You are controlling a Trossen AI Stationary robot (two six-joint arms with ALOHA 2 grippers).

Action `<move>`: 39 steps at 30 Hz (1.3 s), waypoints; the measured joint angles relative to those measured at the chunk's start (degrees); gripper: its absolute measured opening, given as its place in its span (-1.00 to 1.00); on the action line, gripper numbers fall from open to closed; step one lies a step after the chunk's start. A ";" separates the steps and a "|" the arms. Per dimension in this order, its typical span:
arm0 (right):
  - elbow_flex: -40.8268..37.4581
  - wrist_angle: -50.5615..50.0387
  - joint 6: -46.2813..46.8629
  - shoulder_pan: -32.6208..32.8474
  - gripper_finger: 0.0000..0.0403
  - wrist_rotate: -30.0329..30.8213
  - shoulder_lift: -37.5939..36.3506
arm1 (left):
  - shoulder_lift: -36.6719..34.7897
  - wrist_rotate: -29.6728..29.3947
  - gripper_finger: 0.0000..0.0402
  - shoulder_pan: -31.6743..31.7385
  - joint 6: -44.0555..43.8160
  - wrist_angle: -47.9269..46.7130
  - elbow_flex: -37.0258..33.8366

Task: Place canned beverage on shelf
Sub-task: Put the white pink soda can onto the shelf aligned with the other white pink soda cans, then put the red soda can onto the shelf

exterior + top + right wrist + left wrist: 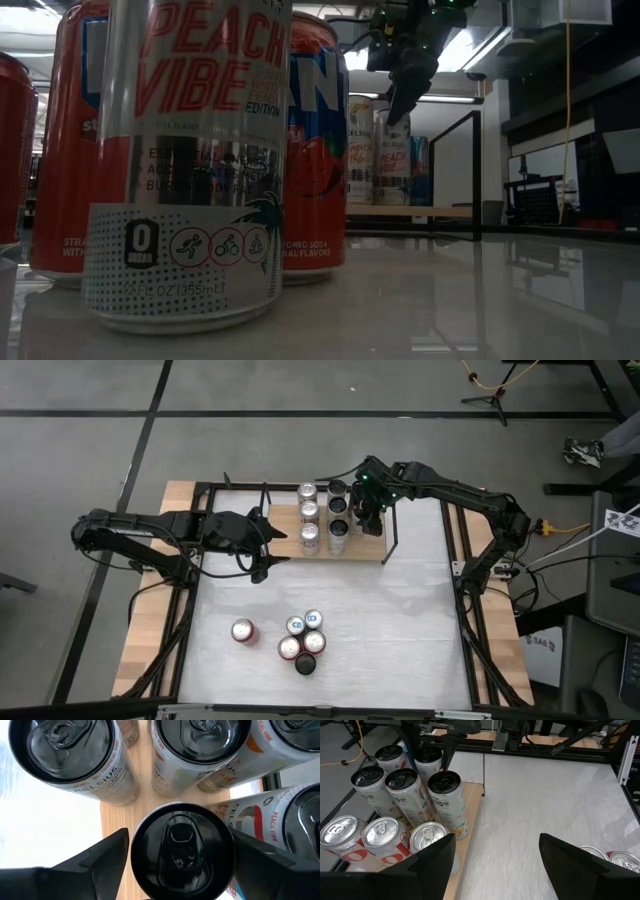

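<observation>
— Where are your right jaws just now?

— My right gripper point(366, 512) hangs over the shelf point(372, 546), above a black-topped can point(182, 851). That can stands upright on the wooden board, right between my two fingers point(97, 859). The jaws stand spread, one on each side of the can's top, with a sliver of gap showing at either side, so I am not squeezing it.

— What else is around that can?

— Other cans point(74, 757) stand just beyond it on the same board, close together, all upright. From above, they form short rows point(322, 519) just beside my gripper.

— And your left side?

— My left gripper point(268, 541) waits near the other end of the shelf, jaws parted and empty, with the rows of cans just ahead of them.

— Anything left on the table?

— A cluster of cans point(303, 642) stands well away from both grippers, with one red can point(243, 631) a little apart from it.
</observation>
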 joint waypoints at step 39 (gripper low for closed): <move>14.43 -5.64 2.96 0.50 0.55 -0.40 0.02 | 0.00 0.01 0.39 0.01 0.00 0.00 0.00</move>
